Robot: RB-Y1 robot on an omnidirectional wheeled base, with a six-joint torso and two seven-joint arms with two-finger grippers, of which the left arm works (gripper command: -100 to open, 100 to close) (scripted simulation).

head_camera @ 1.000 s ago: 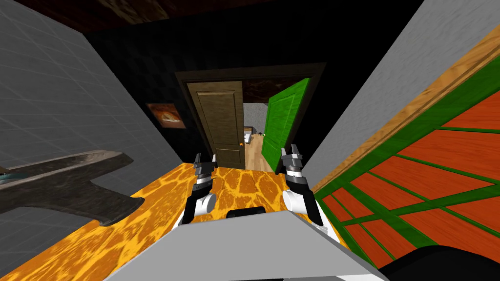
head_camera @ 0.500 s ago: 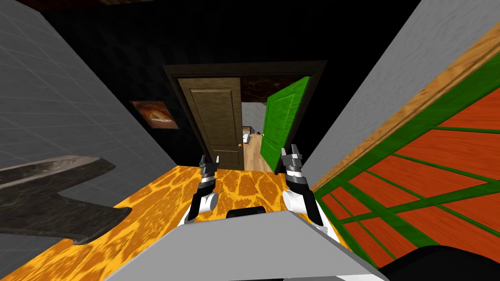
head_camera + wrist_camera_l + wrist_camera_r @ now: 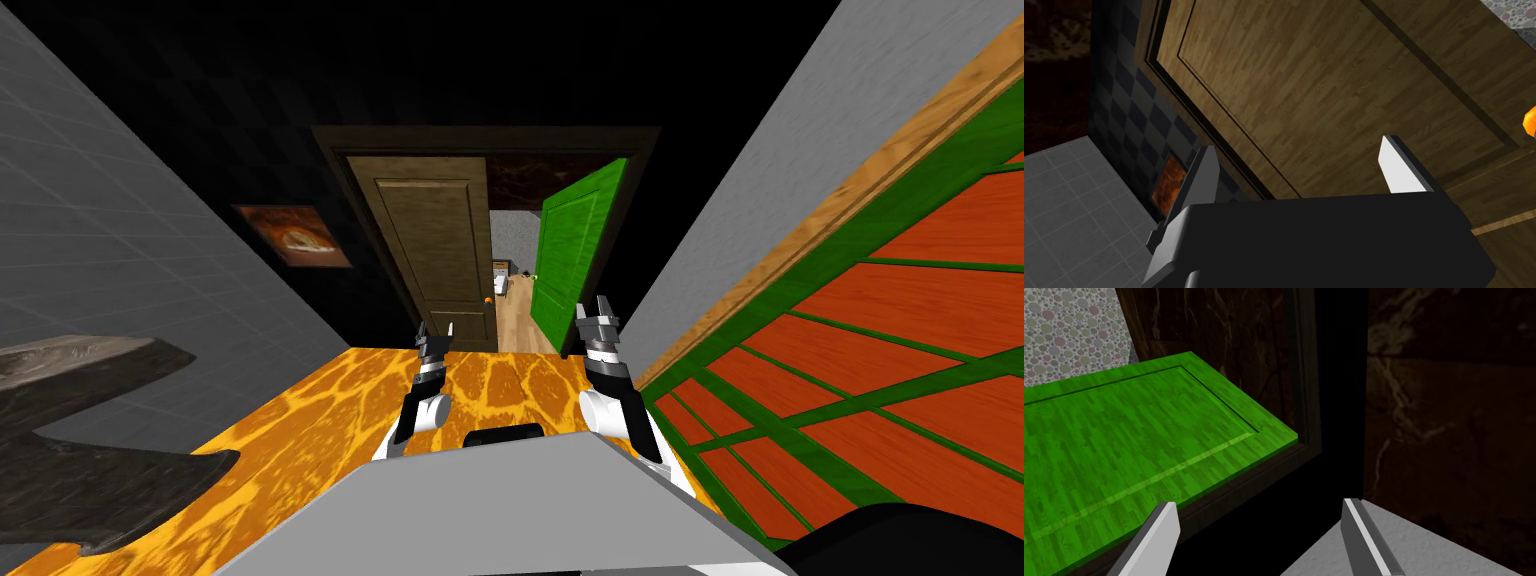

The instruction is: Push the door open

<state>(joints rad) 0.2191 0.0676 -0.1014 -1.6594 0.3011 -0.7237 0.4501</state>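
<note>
A two-leaf doorway in a dark frame [image 3: 340,200] stands ahead in the head view. Its brown wooden leaf [image 3: 435,255] carries an orange knob [image 3: 487,299] at its inner edge and looks nearly closed. The green leaf [image 3: 575,250] is swung partly open. My left gripper [image 3: 437,335] is held out open, low in front of the brown leaf. In the left wrist view the gripper [image 3: 1299,167] faces the brown panel [image 3: 1324,90], with the knob [image 3: 1530,122] off to one side. My right gripper [image 3: 596,312] is open near the green leaf [image 3: 1124,448] and the frame [image 3: 1304,388].
A dark stone counter [image 3: 70,440] juts from the grey wall on my left. A framed picture [image 3: 290,235] hangs left of the doorway. The floor [image 3: 300,430] is orange. A red and green panelled wall [image 3: 880,330] runs along my right. Wooden flooring [image 3: 520,320] shows through the gap.
I have moved forward towards the doorway, so it looms larger and the counter has slid off to the left. My left gripper has shifted rightwards, towards the brown leaf.
</note>
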